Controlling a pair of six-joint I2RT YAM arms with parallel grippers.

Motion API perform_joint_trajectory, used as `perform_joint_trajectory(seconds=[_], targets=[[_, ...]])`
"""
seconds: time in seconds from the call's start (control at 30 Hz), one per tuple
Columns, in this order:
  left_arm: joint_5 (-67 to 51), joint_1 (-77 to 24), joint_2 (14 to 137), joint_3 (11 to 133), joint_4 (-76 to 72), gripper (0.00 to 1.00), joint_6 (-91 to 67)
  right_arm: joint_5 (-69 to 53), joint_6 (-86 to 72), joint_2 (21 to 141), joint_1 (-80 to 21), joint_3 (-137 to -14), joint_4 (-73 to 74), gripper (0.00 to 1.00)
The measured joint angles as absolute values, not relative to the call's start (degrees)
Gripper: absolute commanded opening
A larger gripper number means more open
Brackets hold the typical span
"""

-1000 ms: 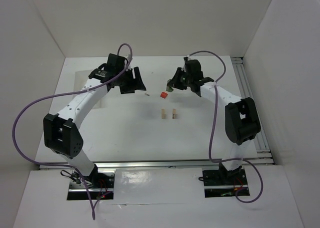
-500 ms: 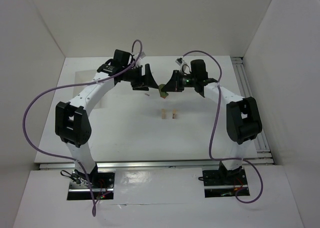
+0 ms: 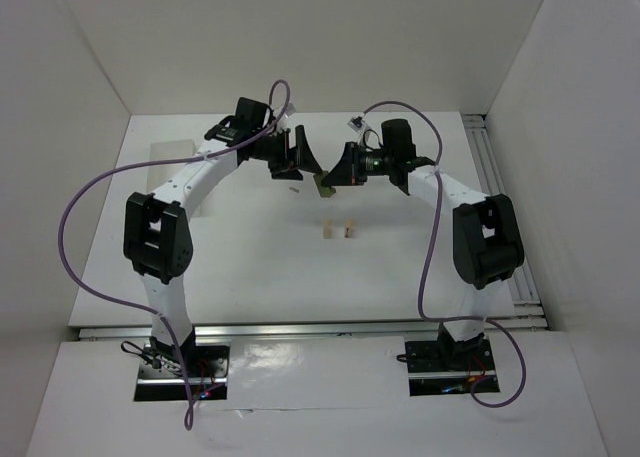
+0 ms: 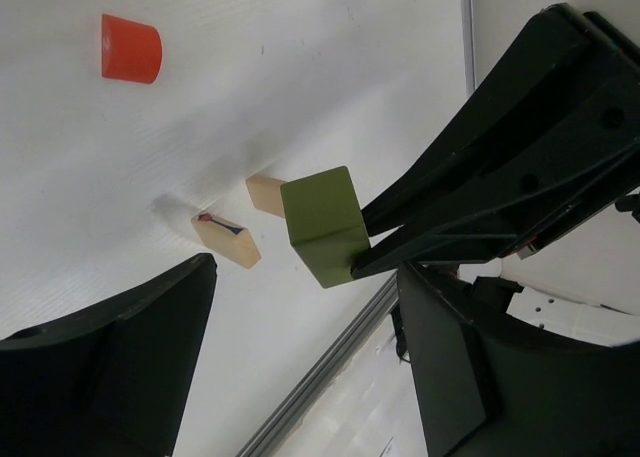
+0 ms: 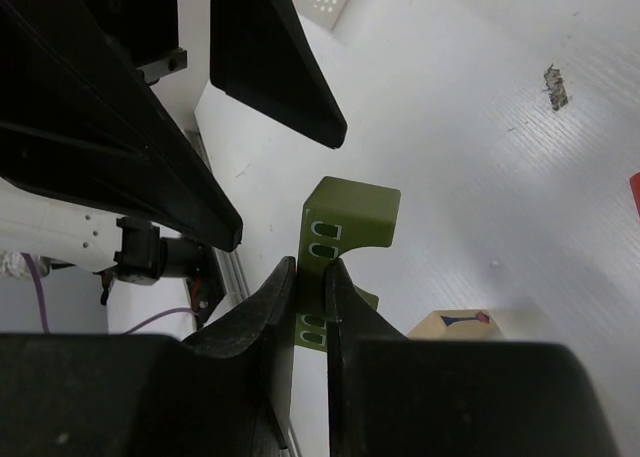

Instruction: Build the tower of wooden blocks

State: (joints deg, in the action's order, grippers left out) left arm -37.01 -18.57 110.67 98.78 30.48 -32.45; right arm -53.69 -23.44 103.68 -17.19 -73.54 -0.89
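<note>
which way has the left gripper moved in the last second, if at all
Yes: the left gripper has swung right in the top view, closer to the two tan blocks, which stayed put.

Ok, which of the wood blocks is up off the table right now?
The green block, pinched in the right gripper. The red block and the tan blocks all sit on the table.

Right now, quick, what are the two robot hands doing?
Left gripper: jaws open, holding nothing.
Right gripper: jaws shut on the green block.
</note>
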Motion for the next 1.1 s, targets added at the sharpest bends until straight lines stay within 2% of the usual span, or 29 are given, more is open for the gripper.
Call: perform_joint_trajectory(seconds=[0.17, 0.47, 0.87, 1.1], targets=[[-37.15, -19.14, 111.31, 98.78, 29.17, 0.75, -33.91, -53.8, -22.74, 103.77, -17.21, -73.58, -0.86, 0.03], [-36.84, -20.34, 113.12, 98.8, 29.36, 0.68, -35.29, -53.47, -21.98, 104.68, -17.21, -73.6, -0.38, 0.03], [-34.28, -20.86, 113.23, 99.07, 29.56, 0.7, -38.0, -53.3, -21.28, 105.25, -17.5, -73.6, -0.34, 0.03], [-27.0, -21.69, 111.22, 95.74, 27.4, 0.65, -42.78, -53.41, -21.23, 105.41, -18.33, -73.71, -0.16, 0.03]])
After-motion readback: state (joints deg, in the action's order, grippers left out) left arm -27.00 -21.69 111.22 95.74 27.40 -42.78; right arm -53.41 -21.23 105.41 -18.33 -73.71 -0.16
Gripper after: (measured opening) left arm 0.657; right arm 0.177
